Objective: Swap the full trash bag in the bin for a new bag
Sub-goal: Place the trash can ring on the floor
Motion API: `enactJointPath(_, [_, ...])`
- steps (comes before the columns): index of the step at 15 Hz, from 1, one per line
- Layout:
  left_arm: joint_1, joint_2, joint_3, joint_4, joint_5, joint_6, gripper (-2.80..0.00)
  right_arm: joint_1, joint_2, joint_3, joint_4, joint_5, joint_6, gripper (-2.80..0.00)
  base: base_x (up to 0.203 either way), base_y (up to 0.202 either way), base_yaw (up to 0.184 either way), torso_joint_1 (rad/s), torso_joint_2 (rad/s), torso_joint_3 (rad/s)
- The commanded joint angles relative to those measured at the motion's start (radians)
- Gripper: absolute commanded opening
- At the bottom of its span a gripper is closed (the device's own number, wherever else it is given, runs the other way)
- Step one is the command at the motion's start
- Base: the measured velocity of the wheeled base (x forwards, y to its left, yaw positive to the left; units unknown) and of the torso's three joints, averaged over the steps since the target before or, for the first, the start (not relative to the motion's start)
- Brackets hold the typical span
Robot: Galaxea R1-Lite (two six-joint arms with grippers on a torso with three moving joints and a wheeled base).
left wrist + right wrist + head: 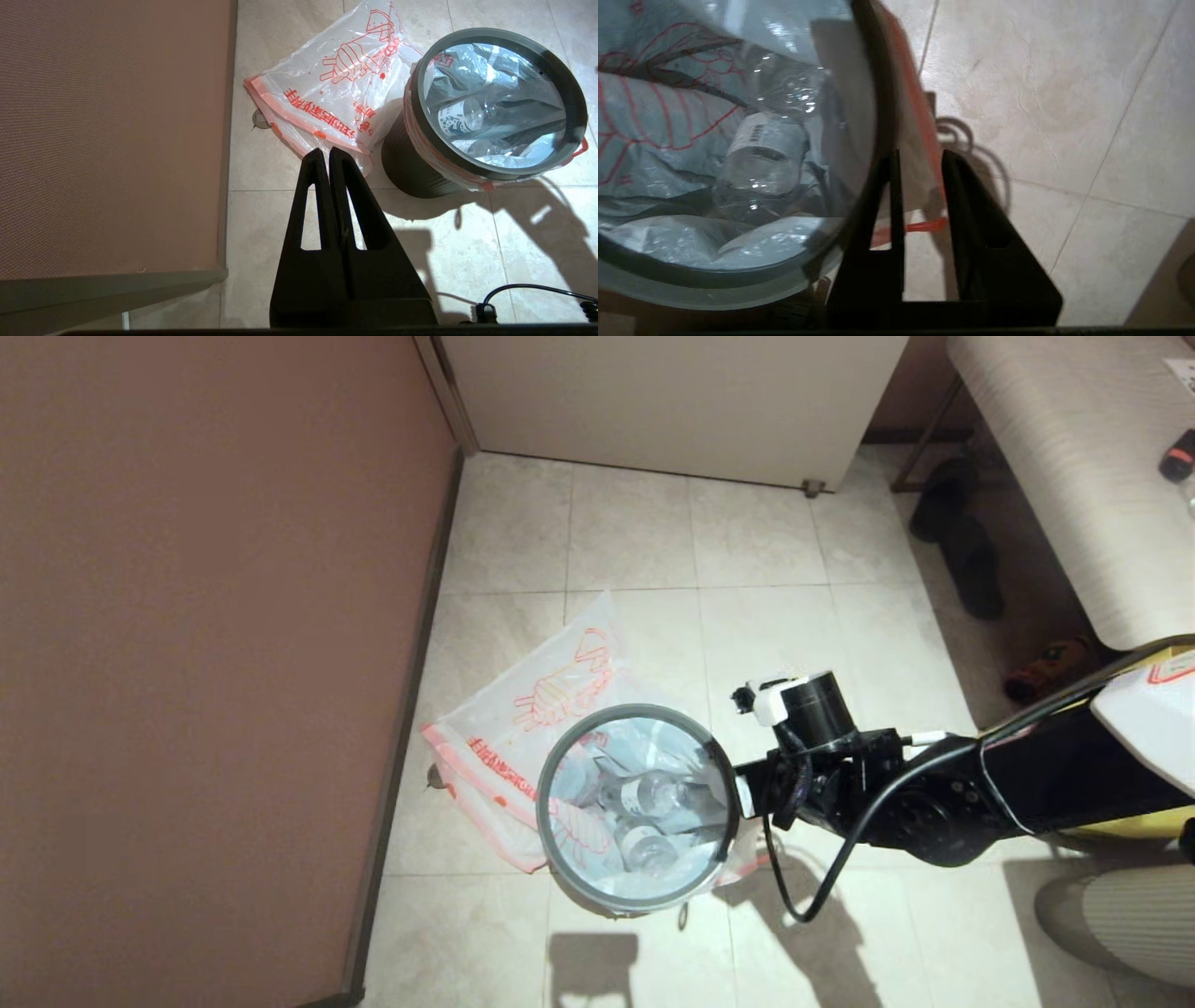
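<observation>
The bin (560,747) stands on the tiled floor with its grey hoop (490,33) on the rim. Inside sits the full trash bag (644,803), with clear bottles (761,154) showing through it. Its pink-orange hem (920,112) hangs over the outside below the hoop. The new bag (541,700), printed with orange-red hands, lies flat on the floor against the bin's far left side. My right gripper (920,156) is at the bin's right rim, jaws a little apart, with the overhanging hem between them. My left gripper (327,151) hangs shut and empty above the floor, short of the new bag (336,88).
A brown wall (187,663) runs along the left. A white door (672,401) closes the back. A pale bench (1074,476) with dark shoes (971,560) under it stands at the right. My arm's cable (822,887) loops down beside the bin.
</observation>
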Motion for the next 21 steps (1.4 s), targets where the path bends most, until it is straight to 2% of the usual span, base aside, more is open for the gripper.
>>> enactJointPath(1, [0.000, 0.001, 0.000, -0.001, 0.000, 0.001, -2.80, 0.051, 0.045, -0.041, 0.004, -0.022, -0.001, 0.00, 0.000, 0.000, 0.000, 0.000, 0.00, 0.000])
enactJointPath(5, [0.002, 0.001, 0.000, -0.001, 0.000, 0.000, -2.80, 0.070, 0.104, -0.089, 0.004, -0.058, -0.021, 0.00, 0.000, 0.000, 0.000, 0.000, 0.00, 0.000])
enactJointPath(11, [0.000, 0.001, 0.000, -0.001, 0.000, 0.001, -2.80, 0.045, 0.181, -0.124, -0.016, -0.086, -0.036, 0.00, 0.000, 0.000, 0.000, 0.000, 0.00, 0.000])
enactJointPath(12, [0.000, 0.001, 0.000, -0.001, 0.000, 0.001, -2.80, 0.041, 0.184, -0.127, -0.018, -0.087, -0.036, -1.63, 0.000, 0.000, 0.000, 0.000, 0.00, 0.000])
enactJointPath(13, [0.000, 0.001, 0.000, -0.001, 0.000, -0.001, -2.80, 0.038, 0.187, -0.128, -0.018, -0.087, -0.037, -2.80, 0.000, 0.000, 0.000, 0.000, 0.00, 0.000])
enactJointPath(21, [0.000, 0.001, 0.000, -0.001, 0.000, 0.000, -2.80, 0.034, 0.158, -0.124, -0.063, -0.088, -0.039, -2.80, 0.000, 0.000, 0.000, 0.000, 0.00, 0.000])
